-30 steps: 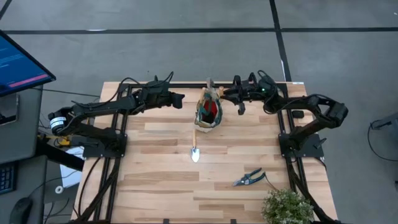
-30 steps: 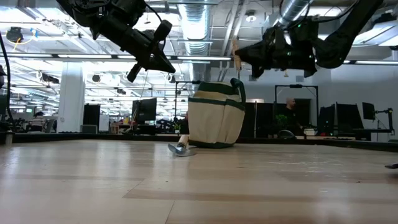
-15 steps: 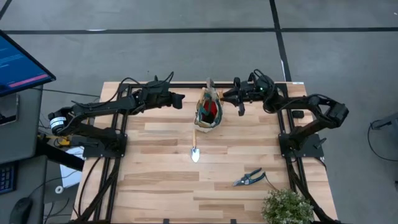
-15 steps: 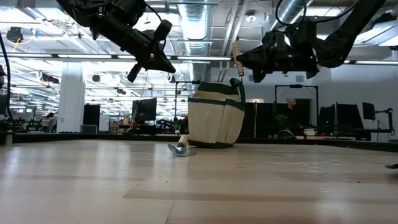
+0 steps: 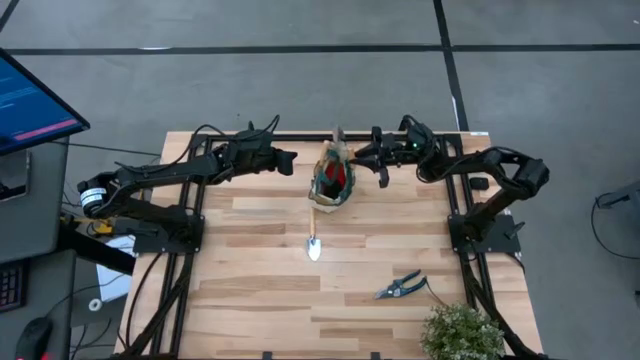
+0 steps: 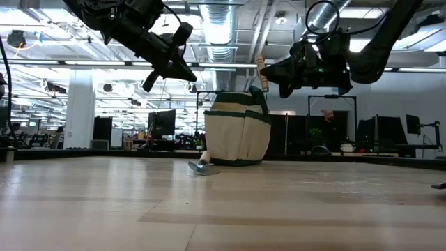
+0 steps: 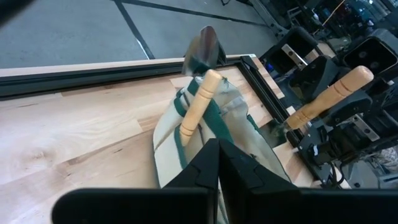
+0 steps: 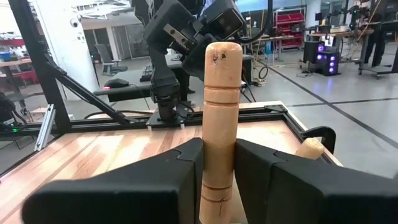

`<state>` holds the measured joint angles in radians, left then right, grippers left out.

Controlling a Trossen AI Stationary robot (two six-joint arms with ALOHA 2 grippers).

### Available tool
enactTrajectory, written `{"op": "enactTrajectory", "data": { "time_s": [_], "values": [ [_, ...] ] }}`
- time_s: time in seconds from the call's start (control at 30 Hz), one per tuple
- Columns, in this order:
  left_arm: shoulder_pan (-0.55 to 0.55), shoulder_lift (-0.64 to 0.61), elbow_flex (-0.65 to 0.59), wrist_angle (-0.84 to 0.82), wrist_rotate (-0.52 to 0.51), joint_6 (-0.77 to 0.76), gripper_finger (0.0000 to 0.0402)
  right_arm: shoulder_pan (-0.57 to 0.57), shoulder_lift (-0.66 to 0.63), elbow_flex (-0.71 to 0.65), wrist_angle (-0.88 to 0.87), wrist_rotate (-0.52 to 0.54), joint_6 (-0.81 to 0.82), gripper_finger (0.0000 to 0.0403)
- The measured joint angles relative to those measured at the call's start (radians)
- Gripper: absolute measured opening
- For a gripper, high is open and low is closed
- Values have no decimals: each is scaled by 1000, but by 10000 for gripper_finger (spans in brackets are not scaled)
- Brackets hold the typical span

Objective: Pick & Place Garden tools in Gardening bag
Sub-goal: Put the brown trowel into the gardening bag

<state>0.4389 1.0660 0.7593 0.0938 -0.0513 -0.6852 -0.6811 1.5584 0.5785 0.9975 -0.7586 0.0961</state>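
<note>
Right gripper [image 5: 372, 157] clamped on a wooden-handled tool [image 8: 219, 124] beside the gardening bag [image 5: 333, 180] (blade hidden); left gripper [image 5: 291, 159] shut, empty, hovering opposite.

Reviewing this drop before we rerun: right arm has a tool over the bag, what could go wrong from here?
1. The gardening bag looks tilted with the right gripper at its rim; it may tip.
2. The wooden-handled tool it holds could snag the trowel already poking out of the bag.
3. The left gripper hangs shut close by, so the arms may crowd.
</note>
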Motion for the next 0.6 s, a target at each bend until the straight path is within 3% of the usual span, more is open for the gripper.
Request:
{"op": "enactTrajectory", "data": {
  "time_s": [0.6],
  "values": [
    [0, 0, 0, 0, 0, -1, 8, -2, 3, 0, -49, 51, -107, 56]
  ]
}}
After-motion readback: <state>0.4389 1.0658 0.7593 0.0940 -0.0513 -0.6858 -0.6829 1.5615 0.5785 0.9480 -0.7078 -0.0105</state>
